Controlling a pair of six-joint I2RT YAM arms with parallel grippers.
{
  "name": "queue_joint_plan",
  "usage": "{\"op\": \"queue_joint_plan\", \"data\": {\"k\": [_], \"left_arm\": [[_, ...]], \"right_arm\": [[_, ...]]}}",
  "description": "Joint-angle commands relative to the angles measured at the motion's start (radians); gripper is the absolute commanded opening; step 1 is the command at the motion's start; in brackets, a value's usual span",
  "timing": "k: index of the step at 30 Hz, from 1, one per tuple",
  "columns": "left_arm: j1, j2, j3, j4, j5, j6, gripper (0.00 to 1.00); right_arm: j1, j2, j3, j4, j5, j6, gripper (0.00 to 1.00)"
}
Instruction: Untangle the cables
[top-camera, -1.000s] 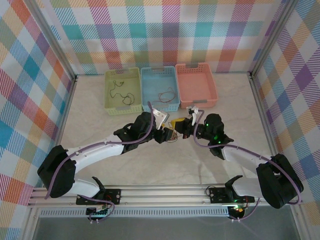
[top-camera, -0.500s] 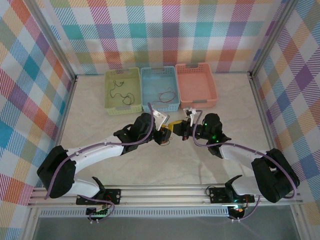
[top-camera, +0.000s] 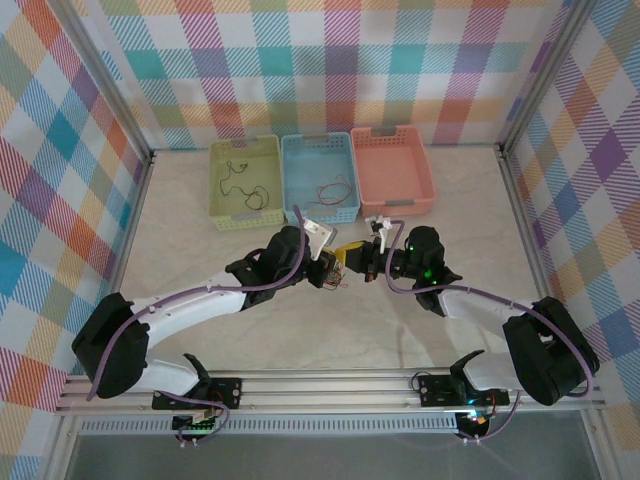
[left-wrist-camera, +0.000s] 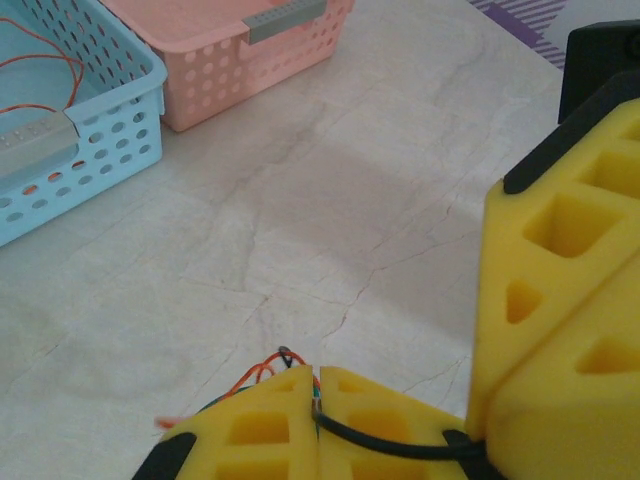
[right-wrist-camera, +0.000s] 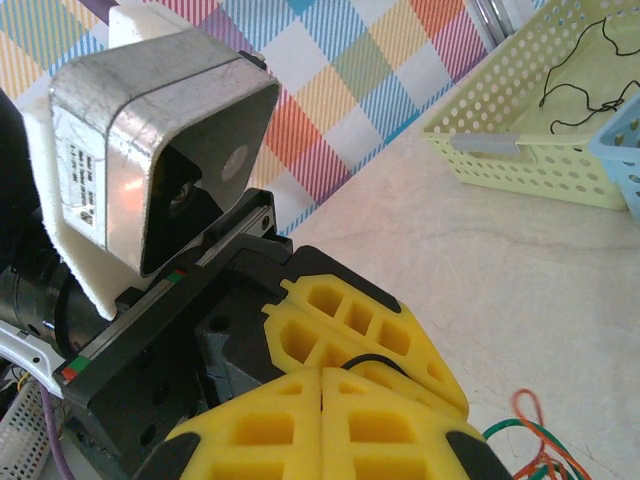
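The cables (top-camera: 343, 277) are a small clump of orange, green and black wires held up between the two arms. My left gripper (left-wrist-camera: 316, 372) is shut on them, with orange and green loops (left-wrist-camera: 248, 380) sticking out past its tips. A black cable (left-wrist-camera: 390, 440) runs from its jaws to the right gripper's yellow fingers (left-wrist-camera: 560, 300). My right gripper (right-wrist-camera: 321, 372) is shut, tip to tip against the left gripper's fingers (right-wrist-camera: 360, 320). A black loop (right-wrist-camera: 375, 362) shows between them. Green and orange strands (right-wrist-camera: 530, 435) hang in the air beside them.
Three baskets stand in a row at the back. The green basket (top-camera: 245, 182) holds black wires, the blue basket (top-camera: 320, 177) holds a red-orange wire, and the pink basket (top-camera: 392, 170) has nothing in it. Checked walls enclose the marbled table (top-camera: 200, 250).
My left gripper has closed from part open onto the cables. The right gripper shifted slightly left and to the front, then held still, shut.
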Motion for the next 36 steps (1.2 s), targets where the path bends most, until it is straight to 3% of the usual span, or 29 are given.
{"op": "queue_joint_plan", "data": {"k": [1,9,11,13,16,22,28,36], "left_arm": [[-0.005,-0.030,0.017,0.009,-0.005,-0.010,0.00],[-0.006,-0.041,0.017,-0.007,-0.025,-0.012,0.00],[-0.004,-0.049,0.013,-0.005,-0.027,-0.016,0.00],[-0.005,-0.060,0.007,-0.003,-0.036,-0.021,0.00],[-0.004,-0.086,-0.003,0.000,-0.050,-0.037,0.00],[-0.004,-0.146,0.002,-0.015,-0.016,-0.104,0.00],[-0.005,-0.197,-0.002,-0.019,0.003,-0.140,0.00],[-0.004,-0.194,0.005,-0.030,0.042,-0.151,0.00]], "right_arm": [[0.007,0.001,0.025,0.028,-0.034,-0.016,0.00],[0.007,-0.011,0.021,0.009,-0.004,-0.027,0.00],[0.007,-0.024,0.019,-0.010,0.026,-0.038,0.12],[0.007,-0.043,0.008,-0.025,0.075,-0.053,0.34],[0.008,-0.089,-0.030,-0.022,0.165,-0.095,0.43],[0.007,-0.155,-0.079,-0.007,0.245,-0.179,0.44],[0.041,-0.146,-0.127,0.101,0.218,-0.301,0.37],[0.113,-0.078,-0.113,0.146,0.240,-0.414,0.42]]}}
